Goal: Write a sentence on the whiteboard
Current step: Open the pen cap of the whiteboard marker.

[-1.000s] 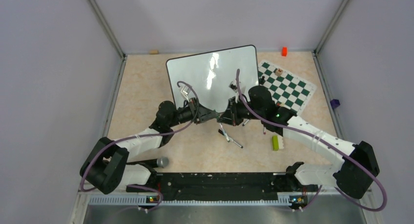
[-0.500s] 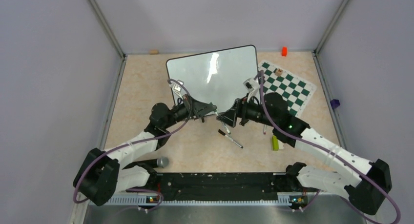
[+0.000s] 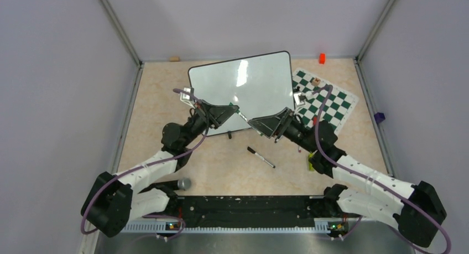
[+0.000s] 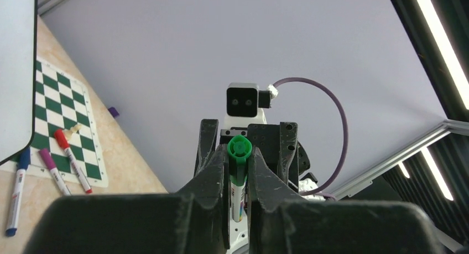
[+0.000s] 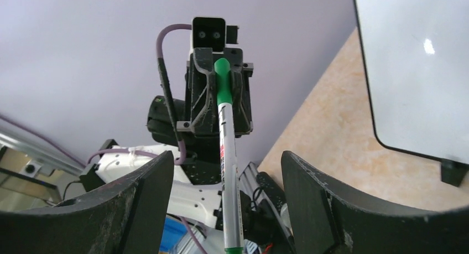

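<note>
Though faint from above, left gripper (image 4: 243, 140) clearly clamps a green marker (image 4: 238, 182).

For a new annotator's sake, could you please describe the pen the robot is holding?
Find the whiteboard toward the back of the table. Over its near edge, the left gripper is clamped on a pen. Unlike the pens lying flat on the table, it is in the air and green at the end.
</note>
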`<state>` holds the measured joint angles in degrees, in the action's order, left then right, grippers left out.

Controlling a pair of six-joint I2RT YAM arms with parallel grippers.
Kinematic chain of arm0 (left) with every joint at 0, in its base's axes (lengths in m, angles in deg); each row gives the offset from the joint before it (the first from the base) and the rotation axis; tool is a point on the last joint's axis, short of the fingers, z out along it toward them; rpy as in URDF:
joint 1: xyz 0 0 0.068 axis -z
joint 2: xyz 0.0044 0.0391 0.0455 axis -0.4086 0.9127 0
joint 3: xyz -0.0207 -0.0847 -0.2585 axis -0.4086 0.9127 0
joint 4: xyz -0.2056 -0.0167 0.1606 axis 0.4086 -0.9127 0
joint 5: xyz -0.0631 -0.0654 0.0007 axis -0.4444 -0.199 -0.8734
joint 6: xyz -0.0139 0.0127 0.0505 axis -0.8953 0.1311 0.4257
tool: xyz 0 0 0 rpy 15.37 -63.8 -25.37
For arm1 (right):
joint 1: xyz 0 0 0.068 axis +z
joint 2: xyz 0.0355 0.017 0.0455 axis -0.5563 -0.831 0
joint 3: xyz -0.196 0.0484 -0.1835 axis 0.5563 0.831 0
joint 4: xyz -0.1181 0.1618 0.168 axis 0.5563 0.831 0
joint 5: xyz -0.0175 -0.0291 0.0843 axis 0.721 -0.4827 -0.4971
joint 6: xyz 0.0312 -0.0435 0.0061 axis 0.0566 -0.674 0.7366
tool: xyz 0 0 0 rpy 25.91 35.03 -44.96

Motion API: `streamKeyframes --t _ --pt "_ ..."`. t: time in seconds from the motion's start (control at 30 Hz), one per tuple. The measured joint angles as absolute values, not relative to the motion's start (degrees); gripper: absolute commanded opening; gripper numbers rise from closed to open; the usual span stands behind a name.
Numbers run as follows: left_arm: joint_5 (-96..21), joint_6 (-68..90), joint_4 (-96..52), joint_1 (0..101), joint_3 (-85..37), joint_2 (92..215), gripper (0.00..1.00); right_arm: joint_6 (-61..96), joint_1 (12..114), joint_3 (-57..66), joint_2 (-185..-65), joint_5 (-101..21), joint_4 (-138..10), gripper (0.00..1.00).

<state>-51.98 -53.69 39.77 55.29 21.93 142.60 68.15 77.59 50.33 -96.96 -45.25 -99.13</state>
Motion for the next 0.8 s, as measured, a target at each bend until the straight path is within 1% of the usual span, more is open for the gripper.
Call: streamKeyframes --t 0.07,0.17,0.33,0.37,0.63,0.8 --pt "-51.4 -54.1 41.2 55.3 21.9 142.6 0.00 69.5 78.2 50.3 -98.2 -45.3 -102.4 0.65" --pt "-50.6 -54.3 42.9 55.3 22.0 142.7 0.00 71.0 79.2 50.3 -100.2 -45.0 -106.0 0.63" --pt "-49.1 -54.0 43.8 55.3 22.8 142.7 0.00 71.9 81.2 50.3 -102.5 -43.4 -108.2 0.51" --pt "-49.0 -54.0 43.8 55.3 23.0 142.7 0.00 71.9 81.5 50.3 -102.6 -42.8 -108.6 0.50" --pt "-48.2 -53.9 44.3 55.3 23.6 142.7 0.00 72.0 82.2 50.3 -102.6 -40.3 -111.0 0.45" --pt "-47.8 -53.8 44.7 55.3 23.6 142.7 0.00 72.4 82.3 50.3 -103.2 -40.1 -111.7 0.48"
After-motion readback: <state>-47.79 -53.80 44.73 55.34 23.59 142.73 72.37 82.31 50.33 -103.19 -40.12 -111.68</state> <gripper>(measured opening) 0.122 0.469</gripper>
